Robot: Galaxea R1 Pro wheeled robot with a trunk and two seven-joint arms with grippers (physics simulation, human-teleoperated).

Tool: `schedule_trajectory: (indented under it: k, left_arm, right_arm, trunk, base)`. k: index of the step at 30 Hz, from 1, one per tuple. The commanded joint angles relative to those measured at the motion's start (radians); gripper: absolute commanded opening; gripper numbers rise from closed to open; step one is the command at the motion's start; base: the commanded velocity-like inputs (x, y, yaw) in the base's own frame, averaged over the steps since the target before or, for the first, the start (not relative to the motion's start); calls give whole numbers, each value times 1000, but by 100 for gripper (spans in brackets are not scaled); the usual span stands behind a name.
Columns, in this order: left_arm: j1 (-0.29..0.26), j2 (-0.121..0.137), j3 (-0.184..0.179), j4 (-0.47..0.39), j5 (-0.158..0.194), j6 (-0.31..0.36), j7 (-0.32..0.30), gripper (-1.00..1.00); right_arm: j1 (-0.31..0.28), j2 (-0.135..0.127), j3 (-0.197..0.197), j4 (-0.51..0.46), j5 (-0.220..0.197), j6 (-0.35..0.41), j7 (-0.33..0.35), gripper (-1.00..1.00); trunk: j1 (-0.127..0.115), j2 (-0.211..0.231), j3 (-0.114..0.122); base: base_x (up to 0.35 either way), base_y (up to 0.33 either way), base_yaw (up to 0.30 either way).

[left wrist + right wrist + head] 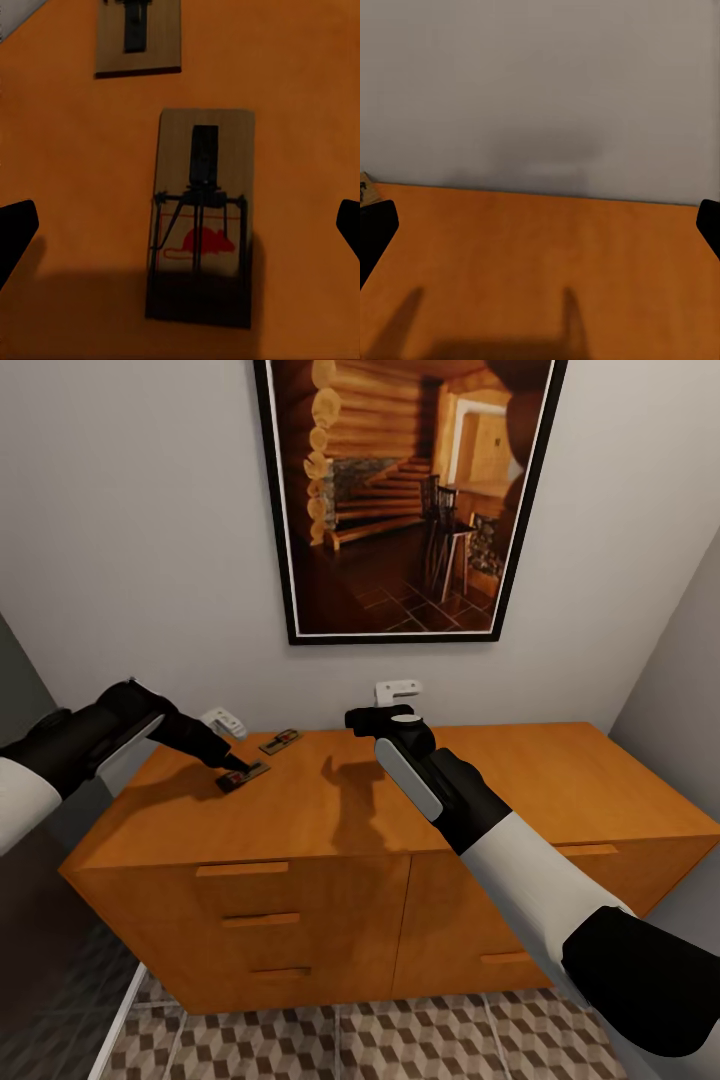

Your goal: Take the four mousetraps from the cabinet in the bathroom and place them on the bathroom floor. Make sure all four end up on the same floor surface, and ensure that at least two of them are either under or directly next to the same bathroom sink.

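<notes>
**Mousetrap lined up under the left pincer**

The near mousetrap (201,217) lies flat on the top of the cabinet (420,790), straight ahead of the left gripper (236,766) and centred between its two fingers. Both fingertips (16,229) stand far apart at the edges of the left wrist view, so the pincer is spread wide and holds nothing; it sits just above the trap, whether touching it I cannot tell. That centring reads as preparation for a straddling pinch across the trap's narrow width.

The trap's long axis runs away from the pincer, roughly along the line of the fingers' reach. Its printed red mouse and wire frame are at the end nearest the pincer; the end with the black latch bar points away. A second mousetrap (138,37) lies beyond it, a small gap away, with its long axis much the same way.

The right gripper (383,718) hovers over bare cabinet top towards the wall (540,90), its fingers likewise spread wide and empty, likely parked clear. Below the drawers lies the bathroom floor (420,1040), where the traps must go.
</notes>
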Motion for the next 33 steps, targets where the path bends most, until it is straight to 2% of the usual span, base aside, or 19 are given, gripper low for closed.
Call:
schedule_trajectory:
  k: [1,11,33]
  left_arm:
    - [-1,1,-4,4,5,-2,1,100]
    - [3,-2,-4,44,5,-55,-23,100]
    - [15,-4,-4,53,4,-61,-39,100]
  right_arm:
    - [-1,0,3,-1,-10,1,-10,100]
    - [-1,0,3,-1,-11,1,-10,100]
    - [-1,0,3,-1,-10,1,-10,100]
  trunk:
    - [0,-1,-1]
    - [0,-1,-1]
    - [0,-1,-1]
  base:
    - [0,0,0]
    - [0,0,0]
    - [0,0,0]
